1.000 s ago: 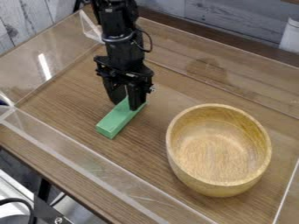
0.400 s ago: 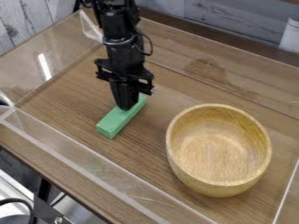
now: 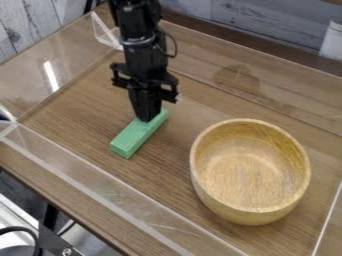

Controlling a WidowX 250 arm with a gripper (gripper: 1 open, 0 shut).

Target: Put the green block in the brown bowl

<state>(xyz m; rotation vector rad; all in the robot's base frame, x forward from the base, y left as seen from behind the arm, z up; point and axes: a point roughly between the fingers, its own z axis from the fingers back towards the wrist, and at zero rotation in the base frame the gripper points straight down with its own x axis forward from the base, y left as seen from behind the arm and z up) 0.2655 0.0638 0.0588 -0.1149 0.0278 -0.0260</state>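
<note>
Block (image 3: 134,138), bright green, lies on the desk (image 3: 80,110) a little left of the picture's middle, its long axis running from 7 o'clock to 1 o'clock. Fingers (image 3: 151,106) of the black arm (image 3: 138,40) point straight down and are closed just above the block's 1 o'clock end, not holding it; the rest of the block shows clear of them toward 7 o'clock. Bowl (image 3: 250,172), round and light brown, stands upright at 4 o'clock from the block, near it but apart, its grained inside open to view. Clear walls (image 3: 40,80) ring the desk, and the arm comes down from 12 o'clock
</note>
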